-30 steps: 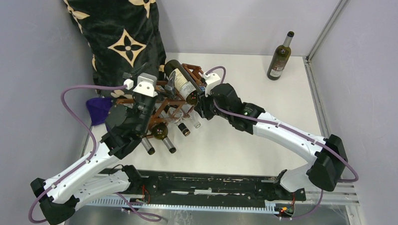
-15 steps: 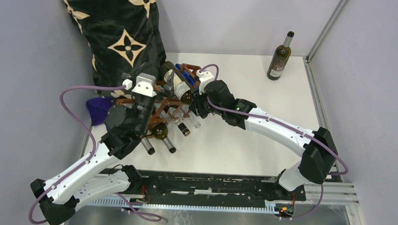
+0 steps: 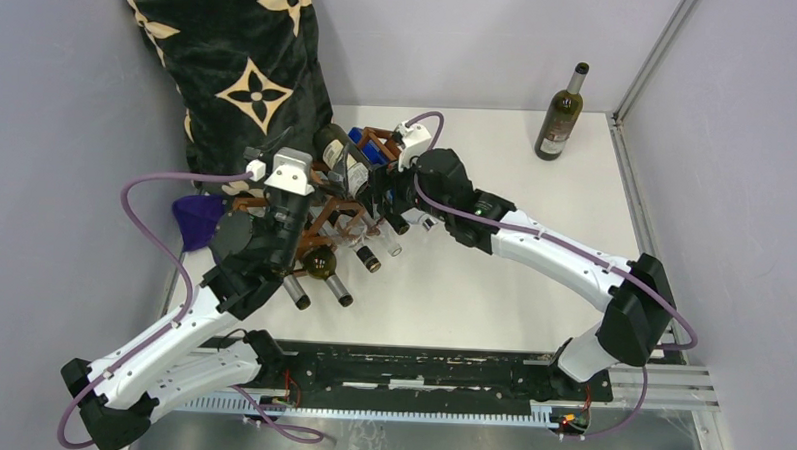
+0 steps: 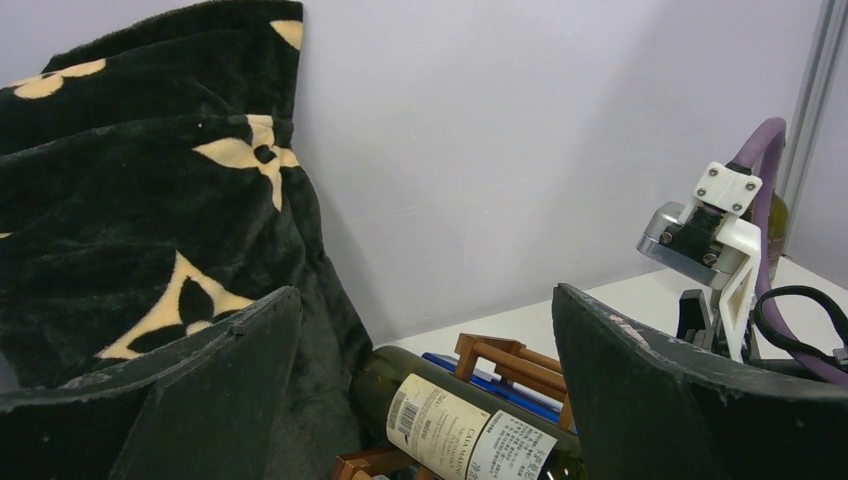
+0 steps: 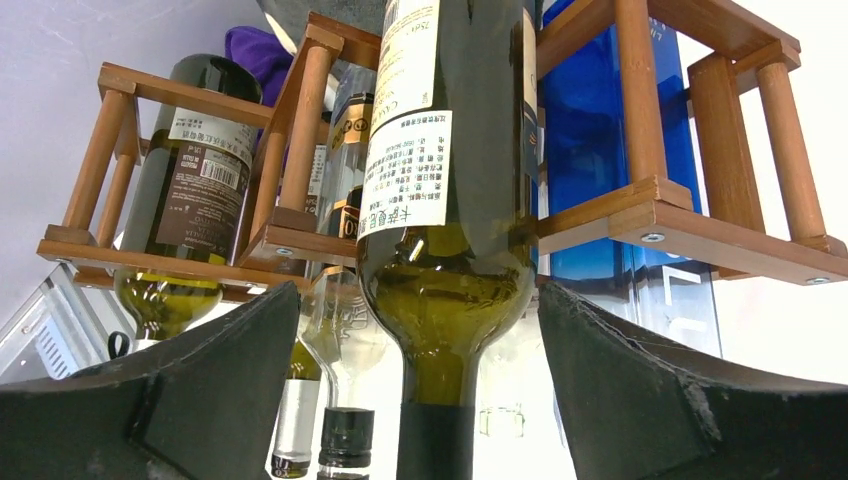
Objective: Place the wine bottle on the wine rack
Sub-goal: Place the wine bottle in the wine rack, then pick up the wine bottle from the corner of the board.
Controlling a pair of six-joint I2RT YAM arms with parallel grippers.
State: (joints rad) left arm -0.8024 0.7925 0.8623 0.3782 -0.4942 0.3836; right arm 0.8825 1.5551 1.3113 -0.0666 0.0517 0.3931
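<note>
The wine bottle point(image 5: 450, 200), dark green with a pale label, lies across the top of the reddish-brown wooden wine rack point(image 5: 640, 215). Its neck points at my right gripper point(image 5: 420, 400), which is open, fingers on either side of the neck and clear of it. From above, the wine bottle point(image 3: 342, 163) rests on the wine rack point(image 3: 327, 221), with the right gripper point(image 3: 384, 192) at its neck end. My left gripper point(image 4: 425, 295) is open above the rack's left end. The wine bottle point(image 4: 470, 430) shows below and beyond its fingers, untouched.
Several other bottles fill the rack, among them a blue one point(image 5: 590, 120) and a green one point(image 5: 185, 190). Another wine bottle point(image 3: 560, 116) stands upright at the back right corner. A black patterned blanket point(image 3: 240, 69) leans at the back left, and a purple cloth point(image 3: 197, 218) lies beside the rack.
The right gripper opened and let go of the wine bottle's neck. The left arm has not moved.
</note>
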